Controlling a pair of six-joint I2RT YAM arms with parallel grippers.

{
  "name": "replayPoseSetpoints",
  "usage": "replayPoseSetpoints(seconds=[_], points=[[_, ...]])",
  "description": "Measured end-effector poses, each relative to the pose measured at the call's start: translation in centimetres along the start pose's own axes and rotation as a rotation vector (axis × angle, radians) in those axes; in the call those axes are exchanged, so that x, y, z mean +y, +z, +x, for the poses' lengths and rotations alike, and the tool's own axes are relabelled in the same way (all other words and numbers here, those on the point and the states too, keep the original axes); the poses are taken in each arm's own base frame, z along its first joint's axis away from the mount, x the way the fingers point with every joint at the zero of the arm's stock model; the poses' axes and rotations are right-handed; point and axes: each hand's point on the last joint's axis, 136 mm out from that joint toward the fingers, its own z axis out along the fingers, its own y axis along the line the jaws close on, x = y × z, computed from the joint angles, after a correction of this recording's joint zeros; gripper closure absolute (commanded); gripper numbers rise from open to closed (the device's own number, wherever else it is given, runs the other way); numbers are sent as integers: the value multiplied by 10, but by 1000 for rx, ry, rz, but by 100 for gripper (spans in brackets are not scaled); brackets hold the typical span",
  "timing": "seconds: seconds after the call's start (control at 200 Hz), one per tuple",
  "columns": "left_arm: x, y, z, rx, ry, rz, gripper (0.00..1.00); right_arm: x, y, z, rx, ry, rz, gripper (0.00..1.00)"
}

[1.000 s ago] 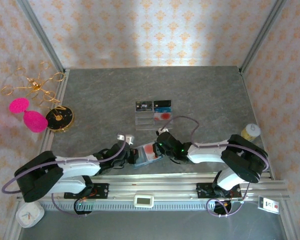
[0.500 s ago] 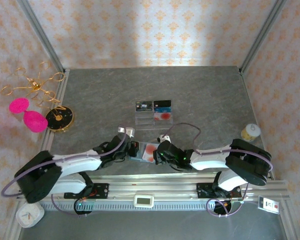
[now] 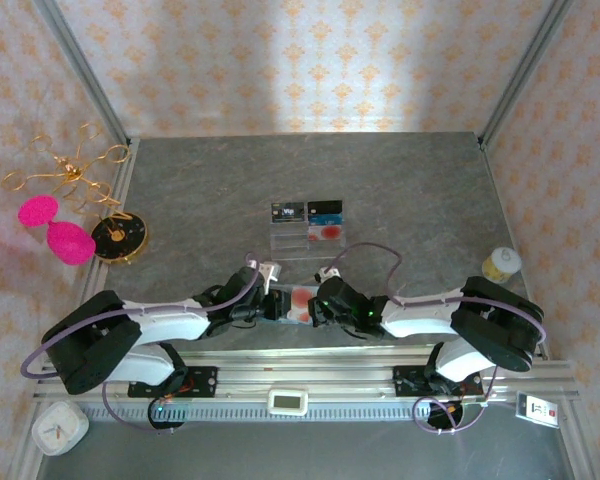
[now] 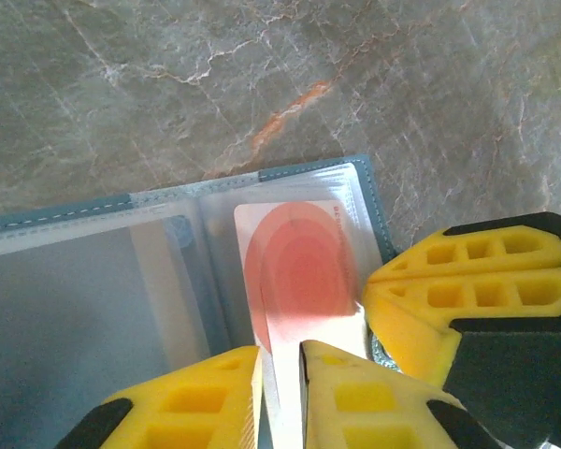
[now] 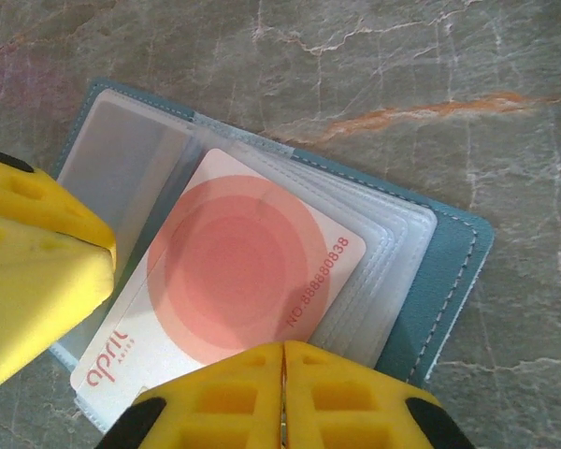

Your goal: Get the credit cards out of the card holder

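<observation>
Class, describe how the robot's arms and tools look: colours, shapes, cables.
The left arm and right arm have white links, black joints and a purple cable looping along each. The left tool and right tool carry blocky yellow fingers with square cut-outs.

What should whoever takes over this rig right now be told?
Left gripper: fingers narrowly apart over the pale red-print card's near end; grip unclear.
Right gripper: shut, tips at that card's edge, likely pinching it.
The card holder lies open on the table; the card seems partly slid from its pocket.
Done: a black card, a blue card and another red-print card lie at the clear tray farther back.
Remaining: pull this card free, check other pockets.
</observation>
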Motion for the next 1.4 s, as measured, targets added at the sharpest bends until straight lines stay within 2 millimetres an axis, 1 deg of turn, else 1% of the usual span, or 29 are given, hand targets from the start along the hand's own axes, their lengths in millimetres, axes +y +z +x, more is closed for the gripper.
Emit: replayPoseSetpoints(seconds=[0.14, 0.215, 0.29, 0.425, 0.511, 0.671, 0.786, 1.026, 1.221, 1.402], points=[[-4, -1, -3, -16, -36, 40, 79, 1, 0, 1, 3, -6, -3, 93], [-2, 1, 2, -1, -58, 46, 81, 1, 0, 0, 2, -9, -4, 93], [2, 3, 7, 16, -70, 37, 80, 1, 0, 0, 2, -10, -4, 93], [3, 0, 5, 5, -82, 35, 77, 1, 0, 0, 3, -14, -7, 94], [4, -2, 5, 0, -90, 37, 78, 2, 0, 0, 3, -17, -7, 94], [7, 0, 8, 8, -95, 30, 78, 2, 1, 0, 4, -17, -7, 94], [6, 3, 7, 6, -104, 44, 81, 2, 2, 0, 8, -17, -10, 95], [6, 4, 10, 14, -118, 56, 100, 3, 3, -1, 11, -14, -14, 96], [8, 3, 11, 12, -120, 56, 100, 3, 3, -1, 9, -12, -15, 97], [12, -7, 10, -14, -127, 61, 100, 3, 3, -1, 9, -11, -15, 98]])
